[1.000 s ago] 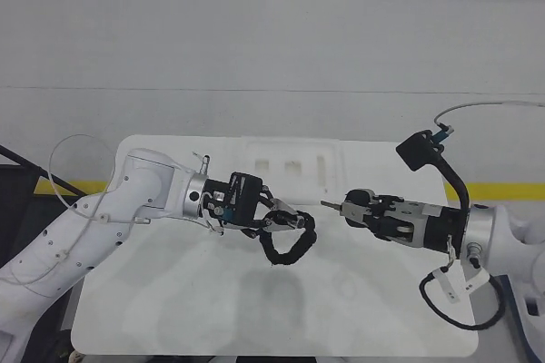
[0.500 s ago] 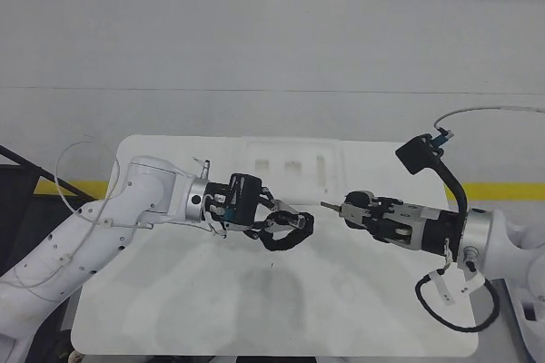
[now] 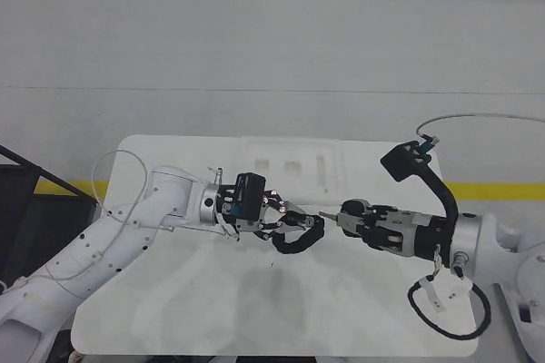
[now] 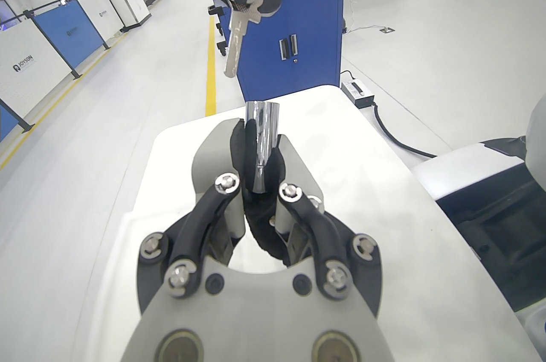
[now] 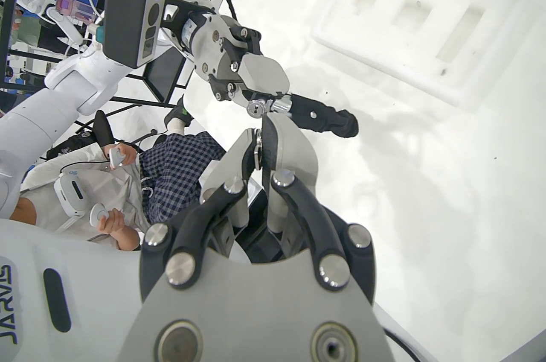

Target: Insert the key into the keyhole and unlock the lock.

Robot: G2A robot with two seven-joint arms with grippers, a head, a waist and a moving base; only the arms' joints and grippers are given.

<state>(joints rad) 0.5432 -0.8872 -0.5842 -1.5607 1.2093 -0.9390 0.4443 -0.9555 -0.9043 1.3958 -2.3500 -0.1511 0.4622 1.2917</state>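
1. From the top, we see both arms held up over the surface [image 3: 209,309]. The left tool [image 3: 289,218] is closed tight on the lock [image 3: 300,240], and the lock's black loop hangs under it. The right tool [image 3: 343,219] is closed tight on the key [image 3: 326,216]. A second ago the key tip was farther from the lock. Now both arms have come in, and the tip is just beside the lock's shiny end. It is not in yet.
2. From the left wrist, we see the lock [image 4: 261,141] pinched in the left tool [image 4: 256,137], with its shiny end pointing out. The key [image 4: 233,48] points at it with a small gap. It looks a bit off to one side.
3. From the right wrist, we see the keyhole [image 5: 256,108] facing the right tool [image 5: 261,135], very near. We think the key must line up a little more. Then it can slide in and turn.
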